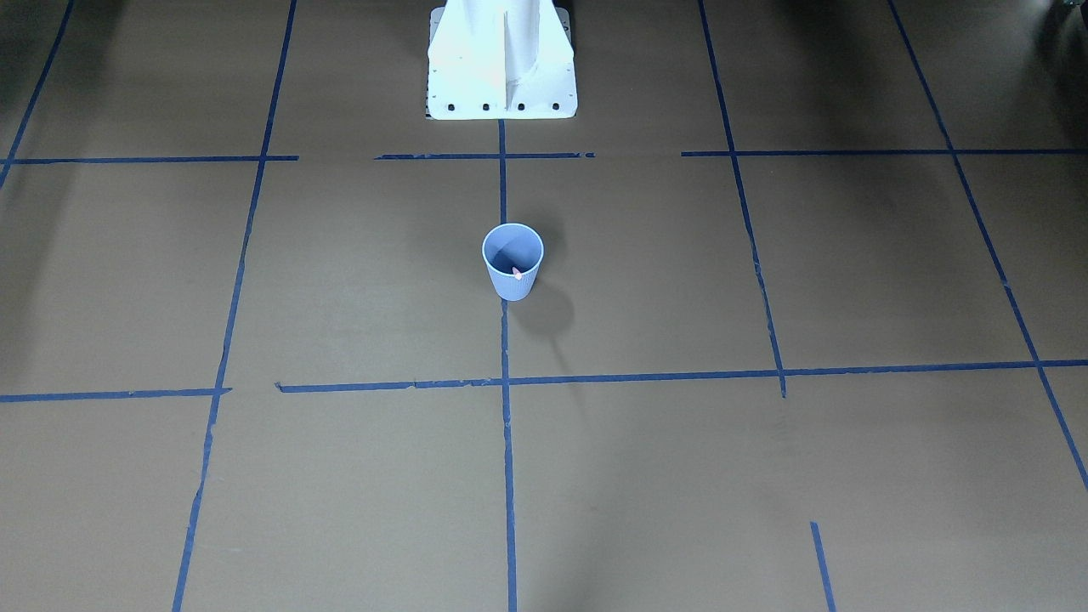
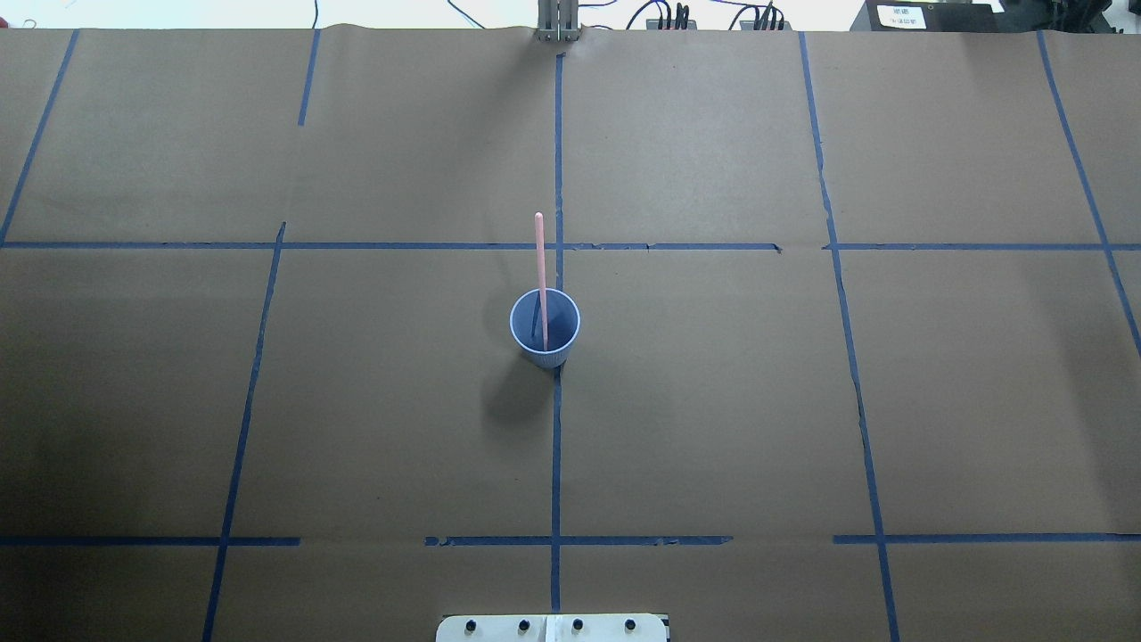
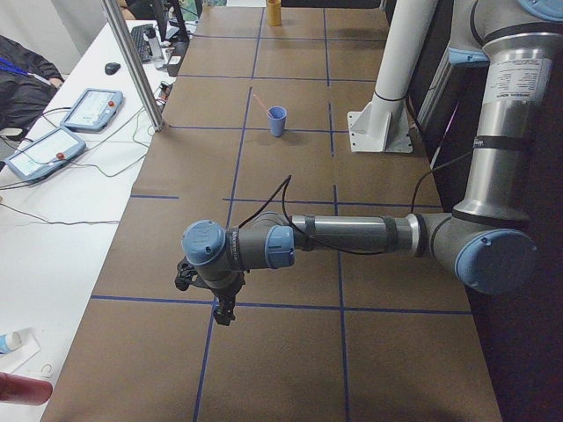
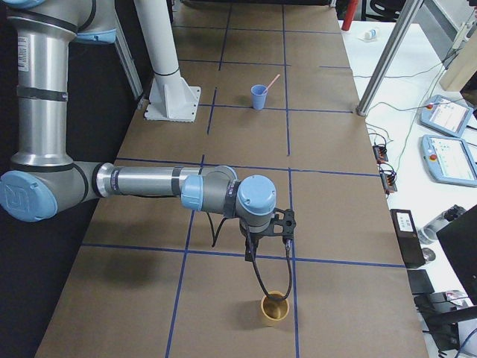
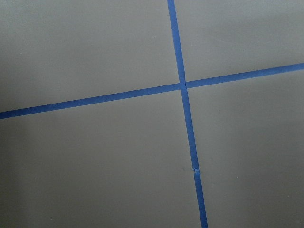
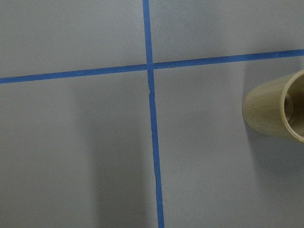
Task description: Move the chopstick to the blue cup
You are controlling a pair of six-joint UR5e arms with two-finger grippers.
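Chopstick in blue cup tips away from robot; left tool, right tool unreadable.

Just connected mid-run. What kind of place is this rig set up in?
Most likely a robotics lab test cell: a paper-covered table marked with a blue tape grid, and teach pendants lying on the white side bench beside it.
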